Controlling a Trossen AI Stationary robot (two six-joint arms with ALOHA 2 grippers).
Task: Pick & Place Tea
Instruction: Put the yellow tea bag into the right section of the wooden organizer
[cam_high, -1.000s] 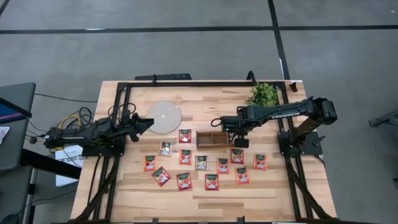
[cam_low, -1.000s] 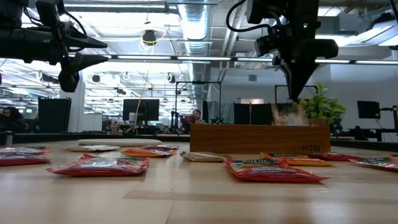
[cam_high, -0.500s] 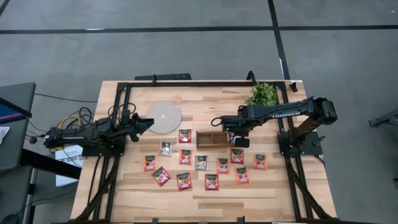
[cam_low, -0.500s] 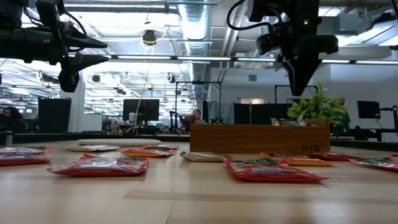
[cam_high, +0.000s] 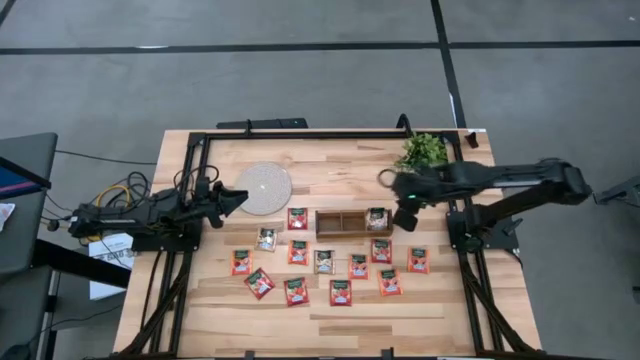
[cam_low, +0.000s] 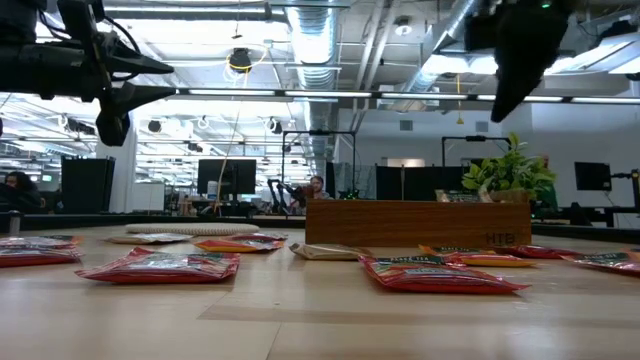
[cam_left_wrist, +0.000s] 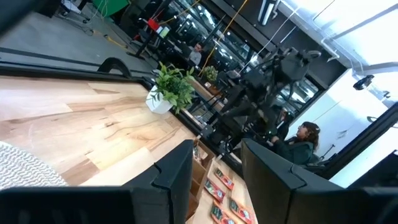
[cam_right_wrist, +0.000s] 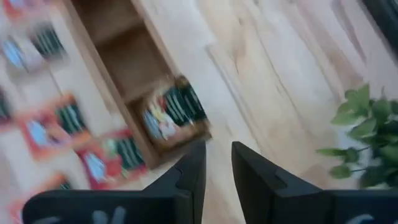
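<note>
Several small tea sachets (cam_high: 340, 293), mostly red and a few pale, lie flat on the wooden table in front of the brown three-compartment tray (cam_high: 340, 222). One pale sachet (cam_high: 377, 218) lies in the tray's right compartment, also seen in the right wrist view as the sachet (cam_right_wrist: 174, 112). My right gripper (cam_high: 404, 220) hangs open and empty just right of the tray's right end, well above the table (cam_low: 500, 108). My left gripper (cam_high: 236, 200) waits open in the air beside the round white disc (cam_high: 265, 186).
A small potted plant (cam_high: 423, 152) stands at the far right, behind the tray. A black frame (cam_high: 300, 134) runs round the table's far edge and sides. People sit at desks in the room beyond the table (cam_left_wrist: 301, 140).
My right gripper let go of the pale sachet it held over the tray's right end; the sachet now lies in the right compartment. The gripper then rose and drew back toward the table's right edge.
</note>
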